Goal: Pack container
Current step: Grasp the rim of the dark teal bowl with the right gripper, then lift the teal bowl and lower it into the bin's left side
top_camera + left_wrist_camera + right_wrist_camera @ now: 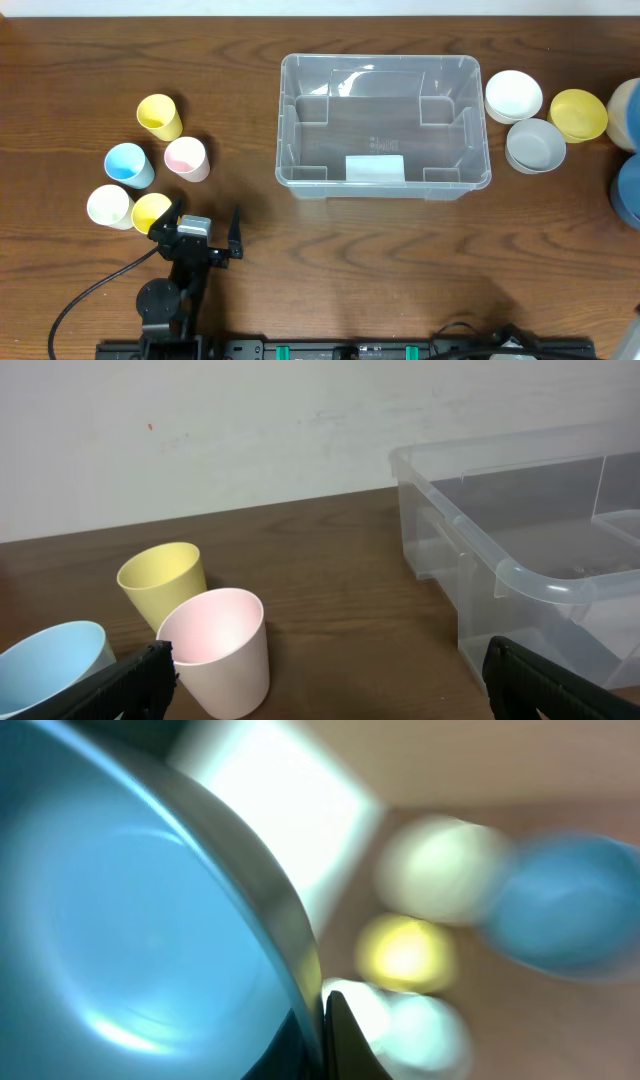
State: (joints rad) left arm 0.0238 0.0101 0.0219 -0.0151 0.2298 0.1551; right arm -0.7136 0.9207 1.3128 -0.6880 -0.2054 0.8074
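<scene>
Left hand (200,220): fingers wide apart, holding nothing, near pink cup (186,158). Right hand (322,1020): fingers together, clamped on rim of blue bowl (130,920). Container (383,125): upright at tabletop (330,260) centre; pink cup well left, white bowl (513,96) and grey bowl (535,146) just right.

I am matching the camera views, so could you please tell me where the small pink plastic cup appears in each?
Overhead: the small pink plastic cup stands left of centre.
Left wrist: bottom left, in front of a yellow plastic cup.
Right wrist: not visible; the picture is blurred.
Shared landmark: the large clear plastic container, right of the cup in overhead and left wrist.
</scene>
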